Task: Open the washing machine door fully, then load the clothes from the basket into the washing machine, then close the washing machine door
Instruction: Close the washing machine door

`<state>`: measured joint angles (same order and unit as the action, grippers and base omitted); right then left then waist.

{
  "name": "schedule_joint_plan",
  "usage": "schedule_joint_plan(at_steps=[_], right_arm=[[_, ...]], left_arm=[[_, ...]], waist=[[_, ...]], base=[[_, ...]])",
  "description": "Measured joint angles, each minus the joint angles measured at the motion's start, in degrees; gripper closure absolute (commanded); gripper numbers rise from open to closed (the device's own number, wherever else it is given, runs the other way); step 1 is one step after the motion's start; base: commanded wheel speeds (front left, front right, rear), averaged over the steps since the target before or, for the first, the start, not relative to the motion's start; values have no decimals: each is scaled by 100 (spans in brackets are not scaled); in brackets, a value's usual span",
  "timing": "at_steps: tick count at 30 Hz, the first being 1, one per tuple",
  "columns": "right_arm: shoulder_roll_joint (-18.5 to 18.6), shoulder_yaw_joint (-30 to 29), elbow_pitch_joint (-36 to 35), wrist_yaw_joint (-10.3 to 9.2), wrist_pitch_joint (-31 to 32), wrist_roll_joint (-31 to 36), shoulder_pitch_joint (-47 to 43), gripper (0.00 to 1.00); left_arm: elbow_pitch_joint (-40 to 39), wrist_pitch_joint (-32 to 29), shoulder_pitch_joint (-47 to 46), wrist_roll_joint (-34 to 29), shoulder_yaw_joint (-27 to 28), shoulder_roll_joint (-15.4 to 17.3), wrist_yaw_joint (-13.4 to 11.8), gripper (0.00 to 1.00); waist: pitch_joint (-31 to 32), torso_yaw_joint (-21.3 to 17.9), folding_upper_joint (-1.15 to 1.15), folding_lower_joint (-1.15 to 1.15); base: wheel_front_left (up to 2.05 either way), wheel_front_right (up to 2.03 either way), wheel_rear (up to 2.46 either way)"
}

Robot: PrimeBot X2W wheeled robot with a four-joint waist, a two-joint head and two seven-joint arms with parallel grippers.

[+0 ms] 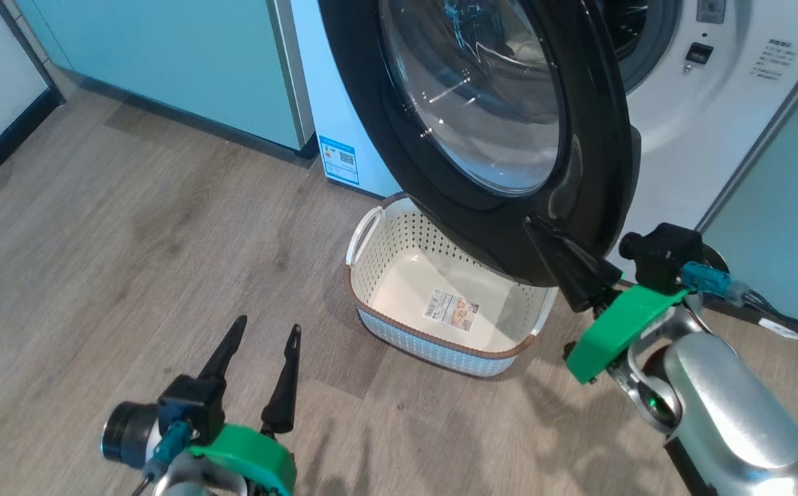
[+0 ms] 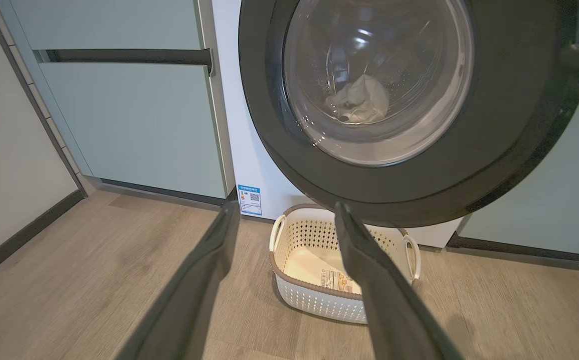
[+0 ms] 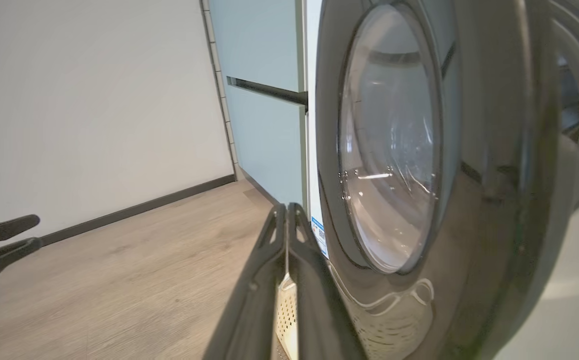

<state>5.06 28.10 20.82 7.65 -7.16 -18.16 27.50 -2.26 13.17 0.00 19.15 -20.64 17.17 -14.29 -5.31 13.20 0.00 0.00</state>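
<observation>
Pale clothes (image 2: 358,105) are being shown through the glass of the washing machine door (image 2: 419,195); the basket (image 2: 314,302) below is being framed by the wide-spread left pincer (image 2: 287,205).

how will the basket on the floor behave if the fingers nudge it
Probably light: the basket is thin perforated plastic and looks empty, its bottom sticker bare. It would likely slide on the smooth floor rather than tip, being wide and low. Its walls may flex a little.
</observation>
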Motion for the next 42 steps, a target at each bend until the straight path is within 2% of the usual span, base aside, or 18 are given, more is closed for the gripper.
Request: schedule_joint_plan(at_steps=[16, 30, 42], right_arm=[[98, -571, 1031, 0, -278, 1, 638, 100], [227, -800, 1329, 1, -378, 9, 917, 100], [780, -1379, 1456, 2, -282, 165, 1617, 100]], left_arm=[[120, 89, -190, -4, -15, -79, 8, 0], [127, 105, -352, -101, -31, -170, 57, 0], [136, 146, -905, -297, -187, -480, 269, 0]], waist=[[-234, 140, 0, 0], [-493, 173, 0, 0], [-932, 399, 0, 1]], base=[[0, 0, 0], [0, 0, 0], [0, 0, 0]])
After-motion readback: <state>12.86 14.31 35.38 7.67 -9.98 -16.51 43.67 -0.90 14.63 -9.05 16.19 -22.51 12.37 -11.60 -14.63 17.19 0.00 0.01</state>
